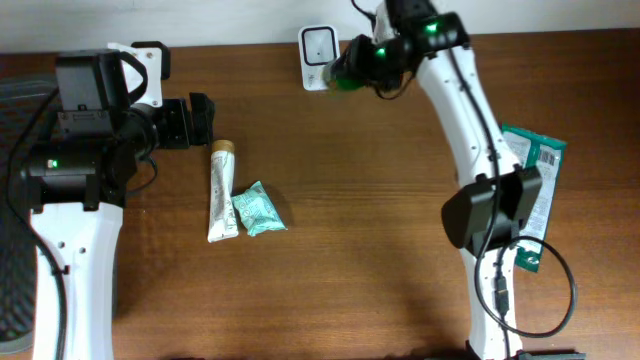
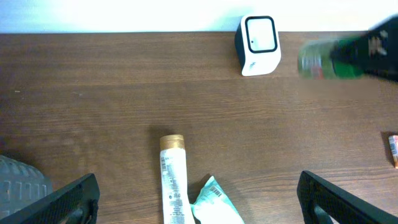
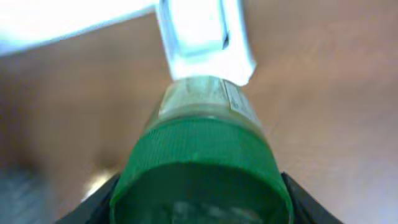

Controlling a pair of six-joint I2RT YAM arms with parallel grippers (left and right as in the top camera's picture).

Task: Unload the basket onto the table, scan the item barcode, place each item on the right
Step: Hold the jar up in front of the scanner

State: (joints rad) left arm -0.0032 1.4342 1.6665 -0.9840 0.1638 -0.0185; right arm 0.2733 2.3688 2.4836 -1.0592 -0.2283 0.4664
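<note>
My right gripper (image 1: 357, 66) is shut on a jar with a green cap (image 3: 202, 165) and a clear labelled body. It holds the jar on its side at the back of the table, the far end pointing at the white barcode scanner (image 1: 318, 45) and close in front of it. In the right wrist view the cap fills the space between the dark fingers (image 3: 93, 208), with the scanner (image 3: 202, 37) just beyond. The left wrist view shows the jar (image 2: 326, 61) blurred, to the right of the scanner (image 2: 258, 43). My left gripper (image 1: 205, 120) stands open and holds nothing.
A white tube with a gold cap (image 1: 221, 190) and a teal packet (image 1: 258, 210) lie side by side near my left gripper. Green packages (image 1: 535, 170) lie at the right edge by the right arm's base. A grey mesh object (image 1: 20, 90) sits at the far left.
</note>
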